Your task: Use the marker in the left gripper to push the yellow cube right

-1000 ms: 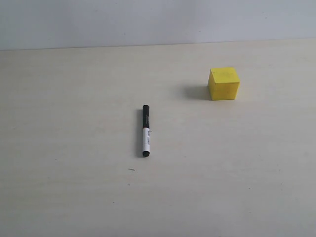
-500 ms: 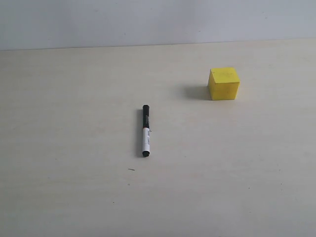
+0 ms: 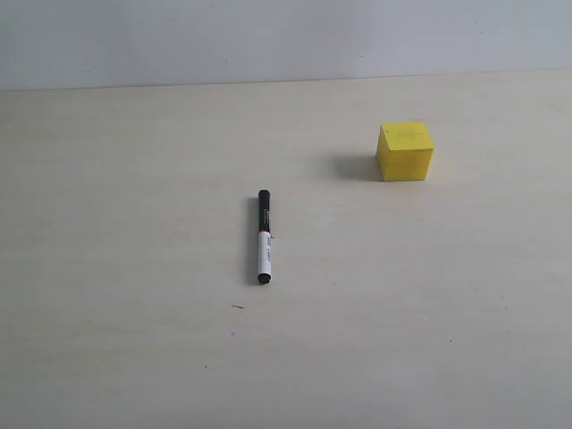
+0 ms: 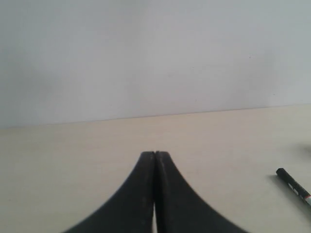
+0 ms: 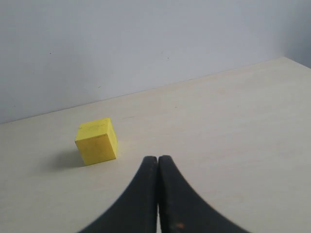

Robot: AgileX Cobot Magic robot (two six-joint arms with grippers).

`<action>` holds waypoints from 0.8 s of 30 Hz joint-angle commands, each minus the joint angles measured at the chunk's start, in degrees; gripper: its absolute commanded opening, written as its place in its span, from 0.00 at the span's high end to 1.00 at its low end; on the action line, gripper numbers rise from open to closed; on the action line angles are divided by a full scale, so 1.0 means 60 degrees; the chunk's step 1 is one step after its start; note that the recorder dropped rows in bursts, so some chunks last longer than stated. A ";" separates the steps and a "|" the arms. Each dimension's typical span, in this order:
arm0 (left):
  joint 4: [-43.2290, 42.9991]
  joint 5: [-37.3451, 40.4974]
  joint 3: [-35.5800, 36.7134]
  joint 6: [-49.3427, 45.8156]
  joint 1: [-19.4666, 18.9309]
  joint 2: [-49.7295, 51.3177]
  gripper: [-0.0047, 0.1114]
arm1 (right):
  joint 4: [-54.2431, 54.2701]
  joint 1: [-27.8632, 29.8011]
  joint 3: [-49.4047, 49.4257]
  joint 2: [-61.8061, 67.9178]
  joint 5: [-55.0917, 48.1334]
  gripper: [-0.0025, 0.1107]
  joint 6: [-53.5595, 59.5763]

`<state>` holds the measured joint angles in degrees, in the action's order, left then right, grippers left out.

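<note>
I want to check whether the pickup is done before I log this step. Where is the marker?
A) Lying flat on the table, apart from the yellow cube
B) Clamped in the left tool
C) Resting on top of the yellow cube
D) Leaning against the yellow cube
A: the marker lies flat on the table, well clear of the yellow cube, and the left tool is shut with nothing in it.

**Soft, even light**

The exterior view is bright and sharp. The yellow cube (image 3: 405, 152) throws a soft shadow toward 9 o'clock; the marker (image 3: 264, 236), a thin one (same side). In the wrist views, left gripper (image 4: 155, 153) and right gripper (image 5: 158, 158) blur nearest the lens.
</note>
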<state>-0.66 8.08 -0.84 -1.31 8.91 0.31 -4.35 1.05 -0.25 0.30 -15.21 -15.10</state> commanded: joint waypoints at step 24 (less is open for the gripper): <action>-0.0020 0.1676 0.0141 0.0009 -0.0041 -0.0052 0.96 | -0.0014 -0.0007 0.0041 -0.0050 0.0053 0.98 0.0016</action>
<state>-0.66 17.98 -0.15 -1.31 8.91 0.31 -4.35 1.05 -0.25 0.30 -15.21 -15.10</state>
